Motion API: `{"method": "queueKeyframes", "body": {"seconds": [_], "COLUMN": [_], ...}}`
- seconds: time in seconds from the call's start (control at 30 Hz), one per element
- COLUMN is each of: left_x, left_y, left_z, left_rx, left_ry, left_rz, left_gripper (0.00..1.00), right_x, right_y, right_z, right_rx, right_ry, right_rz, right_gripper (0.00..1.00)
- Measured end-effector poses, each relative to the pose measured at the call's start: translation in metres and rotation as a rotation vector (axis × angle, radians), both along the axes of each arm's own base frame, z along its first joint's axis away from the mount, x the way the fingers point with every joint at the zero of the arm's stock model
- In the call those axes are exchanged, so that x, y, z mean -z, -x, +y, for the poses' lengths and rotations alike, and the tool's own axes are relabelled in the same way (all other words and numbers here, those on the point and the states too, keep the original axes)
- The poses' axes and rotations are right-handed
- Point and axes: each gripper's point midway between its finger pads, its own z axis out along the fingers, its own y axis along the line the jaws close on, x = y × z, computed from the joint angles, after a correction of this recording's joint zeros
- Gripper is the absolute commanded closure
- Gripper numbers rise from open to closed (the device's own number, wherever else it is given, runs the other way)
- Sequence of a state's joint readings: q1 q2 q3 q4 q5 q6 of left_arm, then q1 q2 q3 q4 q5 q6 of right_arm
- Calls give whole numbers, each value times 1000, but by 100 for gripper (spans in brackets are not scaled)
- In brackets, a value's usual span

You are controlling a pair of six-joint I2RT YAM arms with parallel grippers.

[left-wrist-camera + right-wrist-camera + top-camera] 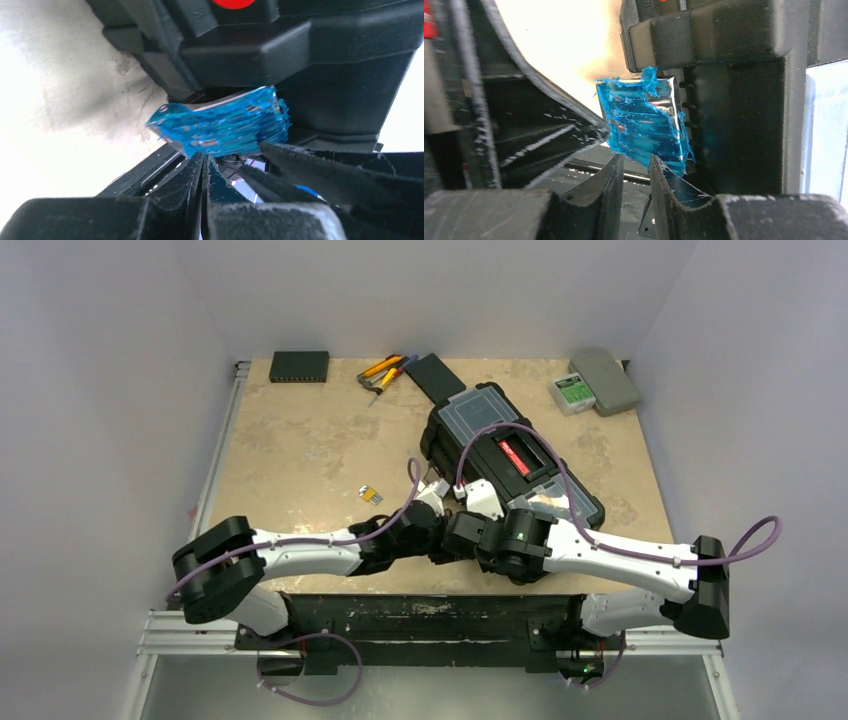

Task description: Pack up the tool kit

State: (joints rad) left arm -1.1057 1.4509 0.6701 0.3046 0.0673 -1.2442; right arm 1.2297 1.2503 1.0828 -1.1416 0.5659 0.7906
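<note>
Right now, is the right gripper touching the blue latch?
Cannot tell. Right wrist view: right gripper reaches the blue latch at its lower edge, neither contact nor gap plain.

Top external: high over the near edge, looking down on whole counter (300, 450) and toolbox (445, 440). Left wrist: looks past left claw (202, 159), very near a blue latch (225, 127) on toolbox side. Right wrist: past right claw (636, 161), equally near a blue latch (644, 120). All views share toolbox's near end.
</note>
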Motion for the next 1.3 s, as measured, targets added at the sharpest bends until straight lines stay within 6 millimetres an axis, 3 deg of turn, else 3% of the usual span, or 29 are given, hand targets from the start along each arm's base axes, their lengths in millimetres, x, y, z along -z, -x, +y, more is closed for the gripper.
{"method": "queueKeyframes", "body": {"seconds": [0.17,0.47,0.57,0.8,0.9,1.0,1.23,1.3], "left_x": [3,27,27,27,28,28,27,27], "left_y": [1,4,3,1,1,1,1,1], "left_z": [-17,-9,-8,-8,-9,-9,-8,-8], "left_rx": [29,26,21,23,27,28,28,28], "left_ry": [-66,-202,-220,-243,-252,-257,-265,-266], "left_rz": [31,95,96,87,86,89,92,92], "left_gripper": [100,100,100,100,100,100,100,100], "right_x": [-4,-20,-46,-141,-167,-178,-168,-162], "right_y": [-1,-8,-13,-34,-47,-63,-105,-114], "right_z": [-2,-9,-14,-36,-56,-79,-143,-175], "right_rx": [1,19,26,101,183,291,500,597], "right_ry": [-11,-47,-132,-331,-274,-134,162,224], "right_rz": [-11,-68,-138,-390,-491,-570,-601,-575], "right_gripper": [75,77,77,82,100,100,100,100]}}
